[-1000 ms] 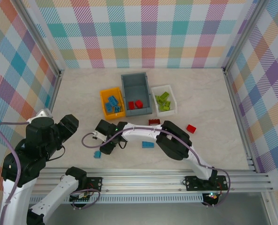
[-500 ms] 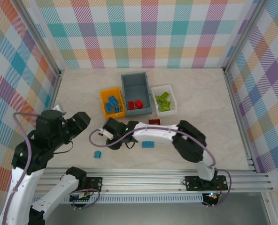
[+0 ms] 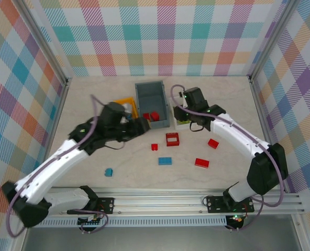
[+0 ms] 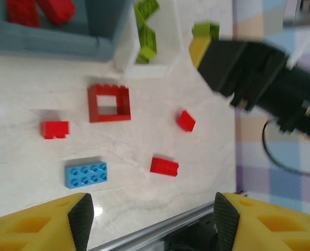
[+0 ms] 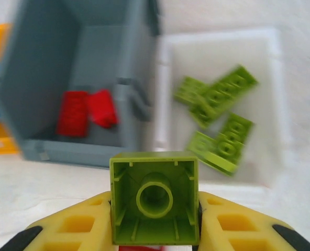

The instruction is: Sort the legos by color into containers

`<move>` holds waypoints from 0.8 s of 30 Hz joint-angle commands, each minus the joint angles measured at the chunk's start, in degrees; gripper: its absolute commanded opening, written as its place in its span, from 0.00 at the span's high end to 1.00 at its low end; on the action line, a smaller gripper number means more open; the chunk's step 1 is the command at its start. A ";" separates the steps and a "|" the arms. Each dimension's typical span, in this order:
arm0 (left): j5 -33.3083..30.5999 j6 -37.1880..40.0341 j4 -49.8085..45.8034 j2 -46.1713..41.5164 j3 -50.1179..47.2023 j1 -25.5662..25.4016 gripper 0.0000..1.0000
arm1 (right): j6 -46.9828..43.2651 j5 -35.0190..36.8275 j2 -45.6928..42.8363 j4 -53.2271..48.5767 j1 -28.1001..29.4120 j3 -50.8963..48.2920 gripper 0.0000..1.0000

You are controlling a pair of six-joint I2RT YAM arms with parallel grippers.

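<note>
My right jaws are clamped on a lime green brick (image 5: 154,205), its hollow underside toward my wrist camera, at the near edge of the white bin (image 5: 218,35). More green bricks (image 5: 218,94) lie inside it. Just beside it, the grey-blue bin (image 5: 34,73) holds two red bricks (image 5: 87,110). My left jaws stand apart, gripping nothing, above the worktop (image 4: 29,157). A red frame brick (image 4: 109,102), a blue brick (image 4: 86,174) and three small red bricks (image 4: 164,166) lie loose there.

The pale table (image 3: 92,99) has a yellow bin (image 3: 126,100), a grey bin (image 3: 151,97) and a white bin (image 5: 218,35) in a row at the back. In front of them lie loose bricks. There is a red square frame (image 4: 108,90), three red bricks (image 3: 154,147) (image 3: 201,162) (image 3: 213,143) and two blue bricks (image 3: 165,161) (image 3: 109,171).
</note>
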 commanded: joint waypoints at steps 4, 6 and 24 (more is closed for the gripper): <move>-17.22 2.82 6.08 10.85 6.46 -9.86 0.36 | 7.17 0.94 10.07 -9.07 -3.34 8.07 0.66; -17.78 2.78 7.40 13.17 6.39 -10.39 0.37 | 7.51 0.45 13.46 -9.72 -3.54 10.47 0.66; -16.02 9.15 10.01 23.67 8.52 -13.81 0.38 | 7.13 2.00 13.68 -13.34 -5.30 16.67 0.39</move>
